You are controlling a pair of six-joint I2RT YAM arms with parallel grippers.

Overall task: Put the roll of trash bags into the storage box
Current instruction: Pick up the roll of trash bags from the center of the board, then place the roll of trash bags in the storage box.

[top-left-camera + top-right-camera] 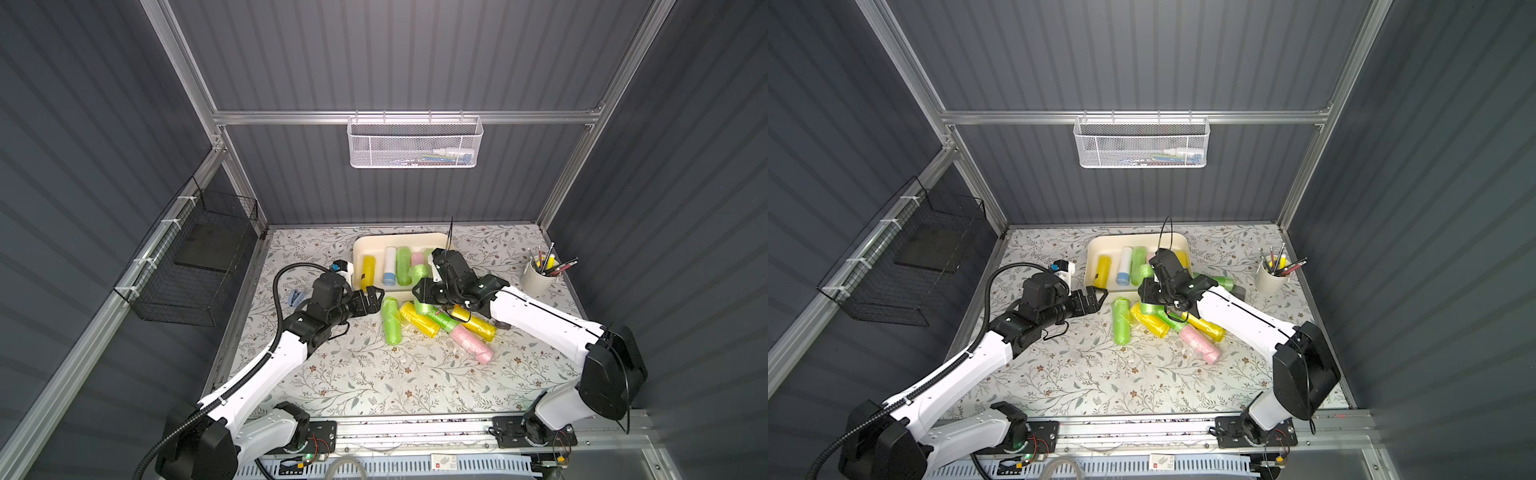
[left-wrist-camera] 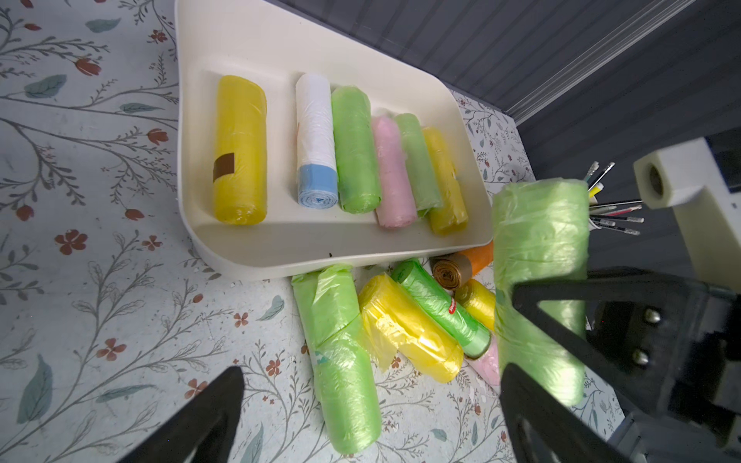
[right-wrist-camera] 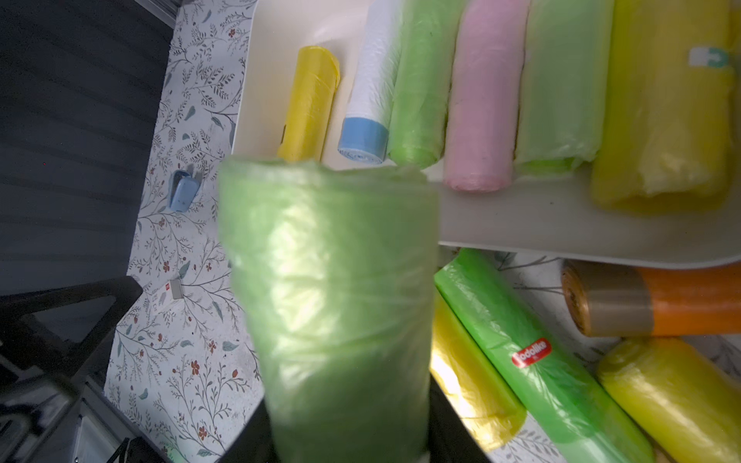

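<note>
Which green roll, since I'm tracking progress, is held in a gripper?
The pale green roll clamped in the right gripper, raised by the storage box's near rim; other green rolls lie inside it or on the table.

You get bright, even light on the table (image 1: pixel 374 374); walls (image 1: pixel 83 124) dim. Your right wrist view blurs the green roll (image 3: pixel 333 300).

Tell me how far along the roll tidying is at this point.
Done: six rolls lie side by side in the storage box. In hand: the right gripper is shut on a light green roll, held at the box's near edge, not yet inside. Left: a pile of at least six loose rolls on the table; the left gripper is open and empty.
</note>
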